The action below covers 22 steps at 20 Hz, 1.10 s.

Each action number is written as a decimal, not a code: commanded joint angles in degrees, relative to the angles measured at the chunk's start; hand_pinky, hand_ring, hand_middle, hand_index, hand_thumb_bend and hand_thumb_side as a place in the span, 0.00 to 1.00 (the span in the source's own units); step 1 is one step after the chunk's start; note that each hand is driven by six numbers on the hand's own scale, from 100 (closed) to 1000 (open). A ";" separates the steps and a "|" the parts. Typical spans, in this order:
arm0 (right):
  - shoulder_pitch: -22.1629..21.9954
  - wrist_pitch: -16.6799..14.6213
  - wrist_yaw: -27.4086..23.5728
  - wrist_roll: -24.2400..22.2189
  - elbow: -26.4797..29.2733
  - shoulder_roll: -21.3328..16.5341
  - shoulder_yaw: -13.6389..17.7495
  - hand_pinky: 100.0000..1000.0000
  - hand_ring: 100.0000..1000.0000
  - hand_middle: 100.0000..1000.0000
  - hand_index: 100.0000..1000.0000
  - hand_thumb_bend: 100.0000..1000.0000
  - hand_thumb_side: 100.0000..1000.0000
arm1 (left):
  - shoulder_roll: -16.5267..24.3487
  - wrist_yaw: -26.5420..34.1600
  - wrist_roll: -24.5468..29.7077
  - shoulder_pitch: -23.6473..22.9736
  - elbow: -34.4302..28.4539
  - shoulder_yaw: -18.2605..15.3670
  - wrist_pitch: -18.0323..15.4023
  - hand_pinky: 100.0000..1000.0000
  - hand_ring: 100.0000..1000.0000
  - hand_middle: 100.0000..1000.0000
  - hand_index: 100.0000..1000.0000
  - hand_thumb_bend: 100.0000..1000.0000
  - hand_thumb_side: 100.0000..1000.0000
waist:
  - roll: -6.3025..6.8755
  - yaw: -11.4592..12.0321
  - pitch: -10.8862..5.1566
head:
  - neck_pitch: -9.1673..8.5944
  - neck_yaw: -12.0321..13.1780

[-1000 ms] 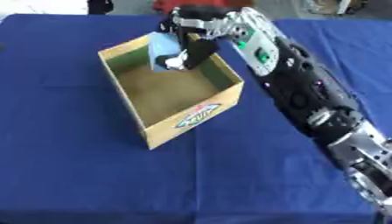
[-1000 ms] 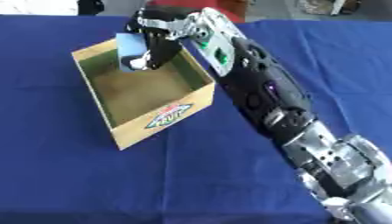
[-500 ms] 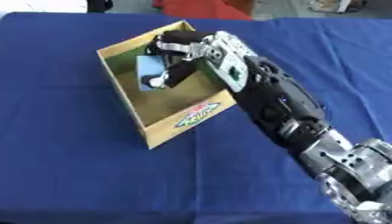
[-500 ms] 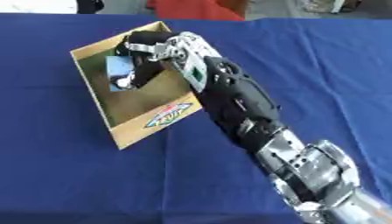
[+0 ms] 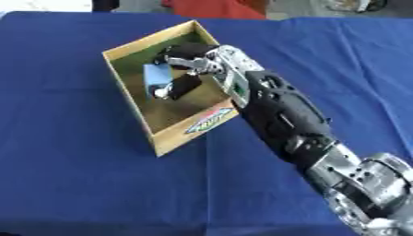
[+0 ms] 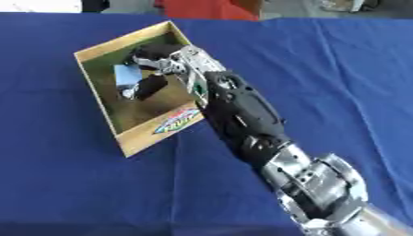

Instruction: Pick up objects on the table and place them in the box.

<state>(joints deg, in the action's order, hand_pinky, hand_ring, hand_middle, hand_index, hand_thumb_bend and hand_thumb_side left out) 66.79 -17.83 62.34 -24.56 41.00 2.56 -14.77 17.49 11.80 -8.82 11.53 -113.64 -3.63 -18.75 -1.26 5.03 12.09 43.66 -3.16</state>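
In the left eye view, the right hand (image 5: 190, 62) had dropped from above the cardboard box (image 5: 174, 138) to deep inside it, fingers curled around a light-blue packet (image 5: 156, 78). In the right eye view, the packet sat near the box floor; release seemed imminent.

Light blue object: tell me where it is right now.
In the left eye view the light blue object is inside the cardboard box, upper left of the blue table, with the right robot hand curled round it.

The open tan cardboard box (image 5: 174, 138) carries an oval red, green and blue label (image 5: 210, 120) on its near outer wall; its lettering reads "FRUIT".
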 commanded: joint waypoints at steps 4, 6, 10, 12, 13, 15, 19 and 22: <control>0.10 -3.32 8.22 0.41 0.13 1.65 4.53 0.84 0.92 0.82 0.90 0.10 0.00 | 0.27 0.32 0.13 0.56 -0.95 -0.01 0.00 0.52 0.77 0.65 0.70 0.06 0.91 | 0.58 -0.16 -0.77 | -0.60 0.24; -0.01 -3.02 7.08 1.25 0.03 1.67 5.00 0.85 0.90 0.82 0.90 0.03 0.00 | 0.26 0.38 0.17 0.54 -0.95 0.00 -0.02 0.52 0.77 0.65 0.70 0.06 0.90 | 0.62 -0.24 -0.79 | -0.65 0.24; -0.19 -1.57 4.41 2.51 -0.22 1.60 4.96 0.85 0.90 0.82 0.91 0.01 0.00 | 0.30 0.54 0.15 0.56 -0.95 -0.03 -0.06 0.52 0.77 0.65 0.70 0.05 0.90 | 0.67 -0.37 -0.85 | -0.72 0.16; -0.20 -0.91 3.75 2.78 -0.08 1.46 4.83 0.85 0.90 0.82 0.91 0.01 0.00 | 0.32 0.53 0.16 0.49 -0.95 -0.07 -0.02 0.52 0.77 0.65 0.70 0.05 0.90 | 0.69 -0.41 -0.87 | -0.69 0.20; -0.21 -0.64 3.63 2.90 0.02 1.41 4.75 0.85 0.90 0.82 0.92 0.01 0.00 | 0.33 0.51 0.17 0.47 -0.95 -0.08 0.01 0.52 0.77 0.65 0.70 0.05 0.90 | 0.70 -0.42 -0.87 | -0.69 0.19; -0.28 -0.19 3.36 3.39 0.37 1.38 4.73 0.85 0.89 0.81 0.92 0.01 0.00 | 0.33 0.47 0.23 0.45 -0.95 -0.05 0.10 0.52 0.77 0.65 0.70 0.06 0.91 | 0.73 -0.47 -0.88 | -0.72 0.22; -0.24 0.90 2.56 4.90 1.90 1.17 4.73 0.84 0.88 0.80 0.92 0.00 0.00 | 0.33 0.37 0.33 0.38 -0.95 -0.08 0.22 0.52 0.77 0.65 0.70 0.06 0.91 | 0.82 -0.61 -1.00 | -0.69 0.26; -0.02 1.32 1.54 4.96 3.59 0.70 4.51 0.85 0.89 0.82 0.94 0.06 0.00 | 0.34 0.39 0.30 0.31 -0.95 -0.10 0.28 0.52 0.77 0.65 0.70 0.06 0.91 | 0.85 -0.72 -1.16 | -0.65 0.26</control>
<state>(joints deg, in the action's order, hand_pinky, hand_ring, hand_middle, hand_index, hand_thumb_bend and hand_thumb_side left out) 65.51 -16.81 64.66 -19.89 42.67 4.12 -10.30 17.05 12.04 -8.63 11.53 -113.64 -3.63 -18.58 -0.82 4.31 11.99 43.22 -3.11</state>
